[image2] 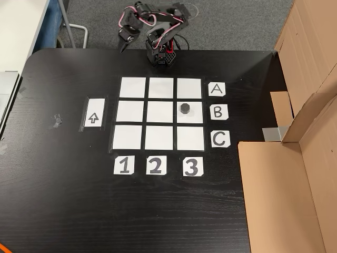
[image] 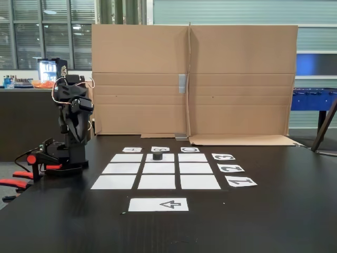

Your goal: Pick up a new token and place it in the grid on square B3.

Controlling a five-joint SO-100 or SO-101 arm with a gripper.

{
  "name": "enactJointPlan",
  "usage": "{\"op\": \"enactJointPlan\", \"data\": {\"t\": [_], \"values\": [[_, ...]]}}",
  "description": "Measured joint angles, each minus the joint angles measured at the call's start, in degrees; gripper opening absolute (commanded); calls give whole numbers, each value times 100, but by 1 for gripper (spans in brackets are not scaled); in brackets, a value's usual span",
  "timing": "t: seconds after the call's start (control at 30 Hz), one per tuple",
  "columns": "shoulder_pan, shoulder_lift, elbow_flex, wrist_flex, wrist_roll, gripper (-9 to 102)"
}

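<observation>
The token (image2: pixel 185 108), a squat black puck, sits on square B3 (image2: pixel 195 117), the white rectangle in line with the "B" card (image2: pixel 218 112) and the "3" card (image2: pixel 191 167). In the fixed view from above it lies within the square's borders, a little toward the edge facing the middle column, and overlaps no dark gap. In the front fixed view the same token (image: pixel 157 156) stands flat on the far middle rectangle just below the "B" card (image: pixel 160 149). The other eight squares of the grid (image2: pixel 159 136) are bare. The sheet with the arrow outline (image2: pixel 95 113) lies apart from the grid and carries nothing.

The arm (image2: pixel 158 31) is folded back over its base at the table (image2: pixel 63 200) edge, well apart from the grid and touching no token. The gripper (image: pixel 48 154) hangs well above the table in the front view, pointing away from the grid; I cannot tell from either view whether its jaws are apart or closed, though nothing is seen in them.

Judgement: the placement looks complete. The token rests on the target square and the arm has yet to sink to its rest pose. Nothing appears left to do beyond lowering the arm to that pose.
</observation>
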Motion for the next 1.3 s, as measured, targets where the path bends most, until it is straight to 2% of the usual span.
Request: {"op": "enactJointPlan", "data": {"t": [0.33, 0.67, 1.3], "values": [[70, 835, 606, 53, -35, 0], [88, 2268, 1995, -167, -114, -1], [334, 2391, 3129, -1090, -114, -1]]}}
